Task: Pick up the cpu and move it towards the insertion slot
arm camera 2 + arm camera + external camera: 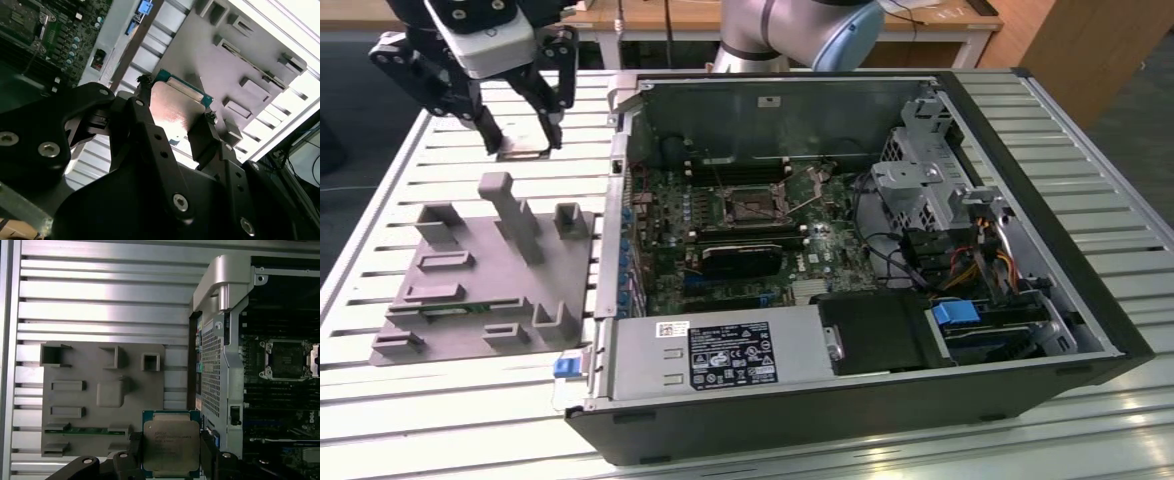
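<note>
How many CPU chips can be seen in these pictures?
1. The cpu is held between the fingers of the gripper, above the grey fixture, outside the computer case.

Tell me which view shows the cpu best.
The first wrist view: the cpu faces the camera, its metal top and green rim showing, held between the gripper fingers. The second wrist view shows it at a slant, washed by glare. In the exterior view it is a pale sliver between the fingers.
</note>
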Robot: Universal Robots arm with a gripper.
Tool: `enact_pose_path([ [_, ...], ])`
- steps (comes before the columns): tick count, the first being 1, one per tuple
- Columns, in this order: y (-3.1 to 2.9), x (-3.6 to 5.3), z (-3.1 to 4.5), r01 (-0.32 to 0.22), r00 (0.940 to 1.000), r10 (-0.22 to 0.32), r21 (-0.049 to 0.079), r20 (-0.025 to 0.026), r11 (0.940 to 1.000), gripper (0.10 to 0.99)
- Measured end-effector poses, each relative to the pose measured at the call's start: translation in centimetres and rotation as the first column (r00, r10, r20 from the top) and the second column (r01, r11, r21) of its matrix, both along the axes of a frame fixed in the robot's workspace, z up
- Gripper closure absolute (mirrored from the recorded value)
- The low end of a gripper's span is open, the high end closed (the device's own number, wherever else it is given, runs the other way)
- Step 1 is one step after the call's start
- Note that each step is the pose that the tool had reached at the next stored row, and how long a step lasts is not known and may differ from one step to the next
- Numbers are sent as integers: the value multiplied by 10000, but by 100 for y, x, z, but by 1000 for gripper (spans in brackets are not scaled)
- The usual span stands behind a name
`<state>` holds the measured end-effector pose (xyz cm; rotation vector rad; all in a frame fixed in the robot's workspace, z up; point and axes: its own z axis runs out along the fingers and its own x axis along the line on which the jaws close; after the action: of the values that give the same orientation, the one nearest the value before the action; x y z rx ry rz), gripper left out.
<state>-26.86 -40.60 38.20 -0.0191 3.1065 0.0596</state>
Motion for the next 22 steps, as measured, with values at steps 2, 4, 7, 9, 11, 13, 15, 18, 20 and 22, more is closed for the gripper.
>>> enact_pose_path([
  [2,0,59,0,0,10000,0,0,0,10000,545],
  [4,0,120,0,-1,10000,1,-1,-1,10000,545],
  [7,0,222,0,-1,10000,1,0,0,10000,545],
  [9,0,299,0,0,10000,0,1,1,10000,545],
  [11,0,373,0,-1,10000,1,-1,-1,10000,545],
  [13,0,452,0,0,10000,0,0,-1,10000,545],
  [15,0,536,0,-1,10000,1,1,0,10000,545],
  [18,0,666,0,0,10000,0,-1,-1,10000,545],
  [20,0,749,0,-1,10000,1,0,-1,10000,545],
  [22,0,832,0,0,10000,0,1,0,10000,545],
])
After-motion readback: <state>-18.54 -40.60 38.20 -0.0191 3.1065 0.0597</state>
